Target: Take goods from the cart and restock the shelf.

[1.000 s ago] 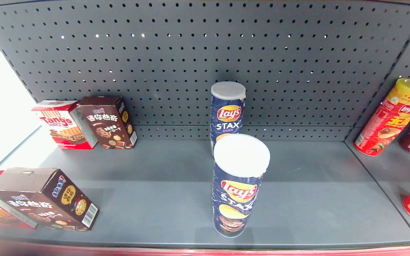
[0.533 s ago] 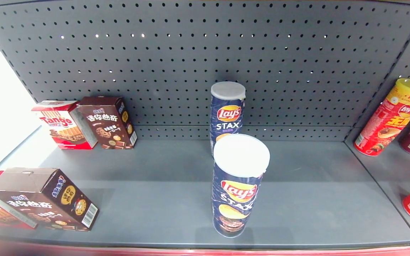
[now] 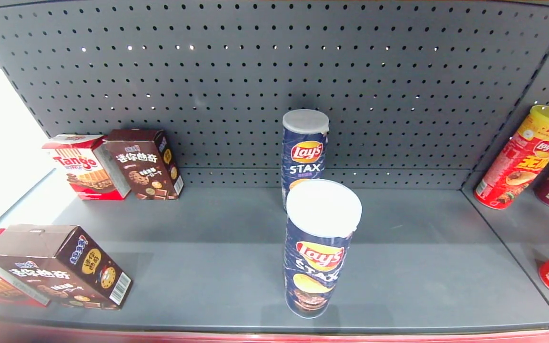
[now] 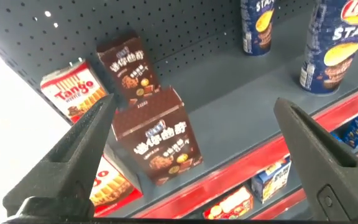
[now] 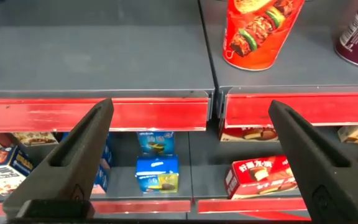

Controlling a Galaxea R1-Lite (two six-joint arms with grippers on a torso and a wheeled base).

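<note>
Nothing on the shelf has moved this past second. Our left gripper [image 4: 192, 106] and right gripper [image 5: 190, 107] hang empty, jaws wide apart. Blue cans [image 4: 326, 46] stand on the shelf [image 3: 422, 267] beyond the left jaws, a brown box [image 4: 160, 140] between them. We judge placing done; next, the cart, minding the red can [image 5: 260, 31] beyond the right jaws.

Shelf [image 3: 422, 267]: grey painted metal, matt, smooth. Back panel [image 3: 255, 71]: same matt grey metal, perforated. Front chip can [image 3: 317, 271] and rear chip can [image 3: 304, 157]: glossy printed wrap. Lids [image 3: 323, 208]: frosted whitish plastic, matt. Brown box [image 3: 60, 267]: printed cardboard, slight sheen. Red can [image 3: 517, 162]: glossy. Price rail [image 5: 154, 113]: red, shiny, scuffed. Left gripper [image 4: 194, 104] and right gripper [image 5: 191, 106] jaws: matt black, plastic-looking.
</note>
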